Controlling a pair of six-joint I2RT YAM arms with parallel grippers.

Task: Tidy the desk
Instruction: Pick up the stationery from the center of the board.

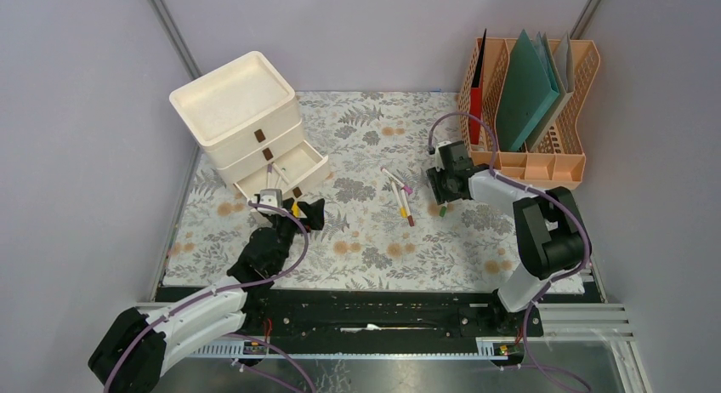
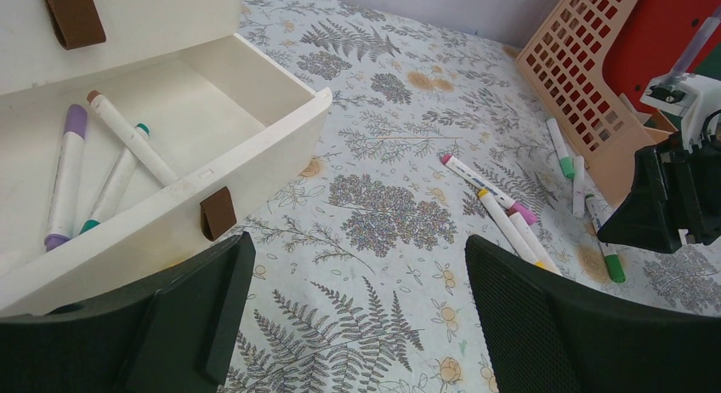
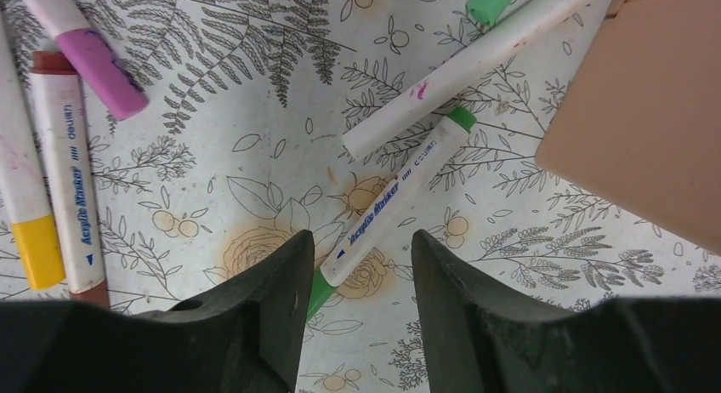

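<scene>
The desk (image 1: 374,248) wears a fern-and-flower cloth. A white marker with green ends (image 3: 400,197) lies slantwise on it, its lower end between my right gripper's (image 3: 361,244) jaws. Those jaws stand apart on either side of it, the left finger near the green cap, and they do not clamp it. In the top view the right gripper (image 1: 441,199) is low over this green marker (image 1: 443,210). My left gripper (image 2: 357,308) is wide open and holds nothing, over bare cloth just in front of the open white drawer (image 2: 255,172). Three markers (image 2: 115,180) lie in that drawer.
Another green-capped marker (image 3: 476,61) lies just beyond, beside the peach file organiser (image 3: 646,129). Purple (image 3: 93,57), brown (image 3: 72,197) and yellow (image 3: 25,214) markers lie to the left. The white drawer unit (image 1: 242,112) stands back left, the organiser (image 1: 531,112) with folders back right.
</scene>
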